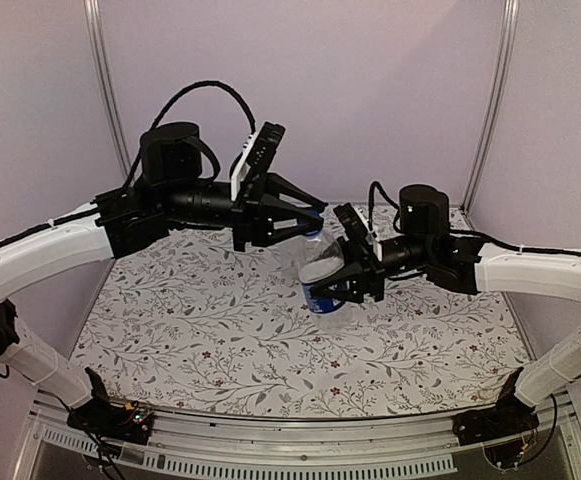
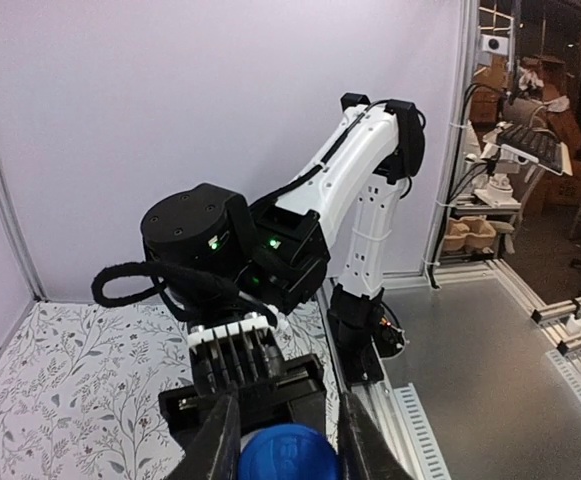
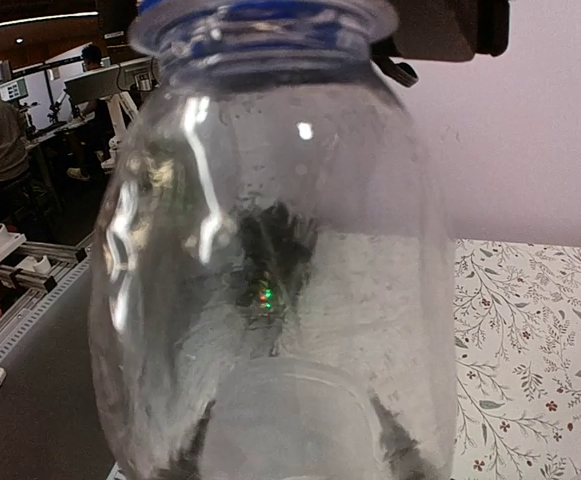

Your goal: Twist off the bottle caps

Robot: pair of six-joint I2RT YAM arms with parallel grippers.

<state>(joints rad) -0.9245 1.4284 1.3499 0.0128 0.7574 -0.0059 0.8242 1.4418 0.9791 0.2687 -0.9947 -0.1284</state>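
Note:
A clear bottle [image 1: 322, 272] with a dark blue label band is held above the middle of the floral table, its top tilted toward the left arm. My right gripper [image 1: 340, 285] is shut round its body. In the right wrist view the bottle [image 3: 280, 250] fills the frame, and dark fingers [image 3: 398, 445] show blurred through the plastic. My left gripper [image 1: 310, 222] is at the bottle's top. In the left wrist view its jaws stand on either side of a solid blue bottle cap [image 2: 288, 455], pressed against it. Only this one bottle and cap are in view.
The floral cloth [image 1: 220, 340] covers the table, with pale enclosure walls on three sides and a metal rail [image 1: 300, 445] along the near edge. The right arm's black wrist [image 2: 205, 240] and white link [image 2: 355, 170] stand close behind the cap.

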